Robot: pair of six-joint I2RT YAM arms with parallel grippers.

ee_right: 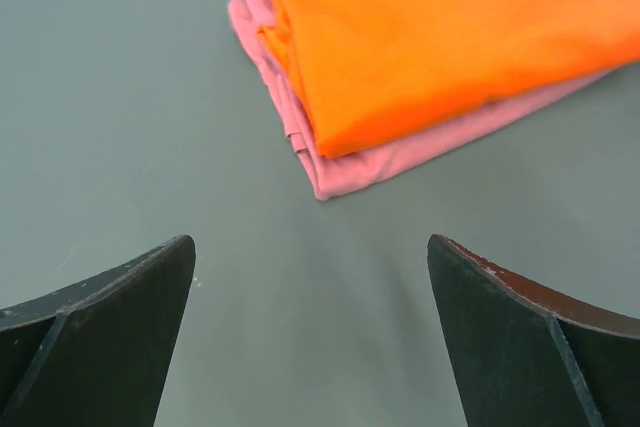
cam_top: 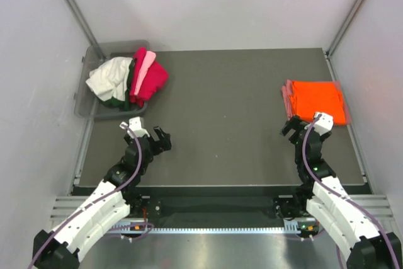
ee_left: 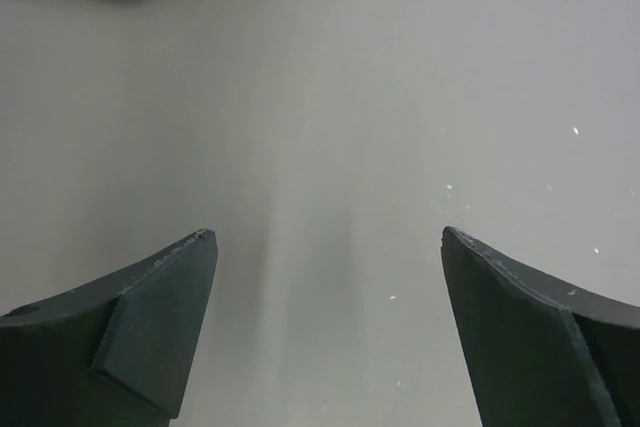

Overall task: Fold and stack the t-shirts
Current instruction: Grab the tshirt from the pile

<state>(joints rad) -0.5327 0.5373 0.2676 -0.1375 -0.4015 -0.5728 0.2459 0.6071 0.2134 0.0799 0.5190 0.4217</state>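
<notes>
A folded orange t-shirt [cam_top: 320, 99] lies on a folded salmon pink t-shirt [cam_top: 288, 97] at the right of the mat; both show in the right wrist view, orange [ee_right: 440, 27] over salmon [ee_right: 380, 162]. Unfolded cream [cam_top: 112, 77], dark green [cam_top: 117, 101], pale pink [cam_top: 143, 67] and crimson red [cam_top: 153, 81] t-shirts are heaped in and over the bin at the far left. My right gripper [cam_top: 291, 128] is open and empty just in front of the folded stack [ee_right: 312, 243]. My left gripper [cam_top: 160, 138] is open and empty over bare mat [ee_left: 328, 237].
The clear grey plastic bin [cam_top: 85, 84] stands at the mat's far left corner. The dark mat [cam_top: 227, 105] is bordered by white walls at the left, right and back. A metal rail runs along the near edge by the arm bases.
</notes>
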